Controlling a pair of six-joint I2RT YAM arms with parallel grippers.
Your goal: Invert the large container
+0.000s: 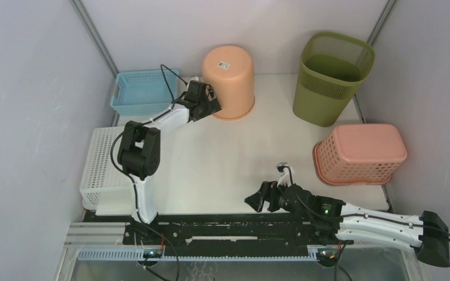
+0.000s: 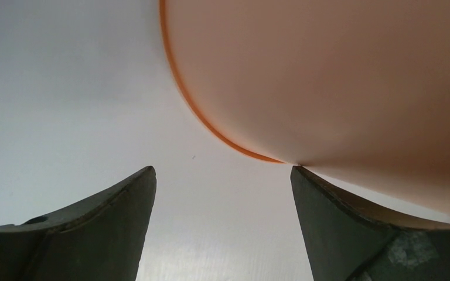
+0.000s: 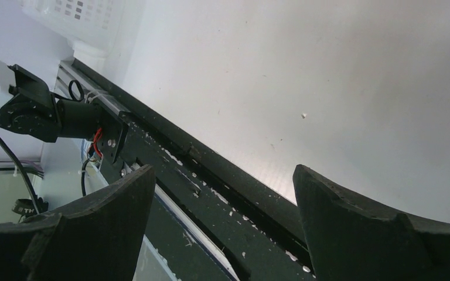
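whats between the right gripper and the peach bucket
Nothing but bare white table; the top view shows no object on the stretch from the right gripper to the peach bucket.

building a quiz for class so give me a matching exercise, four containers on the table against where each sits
1 peach bucket
2 green mesh bin
3 blue basket
4 pink basket

a right edge, upside down
b far left corner
c far right corner, upright
d far centre, by the left tool

Pairs: 1-d, 2-c, 3-b, 4-a
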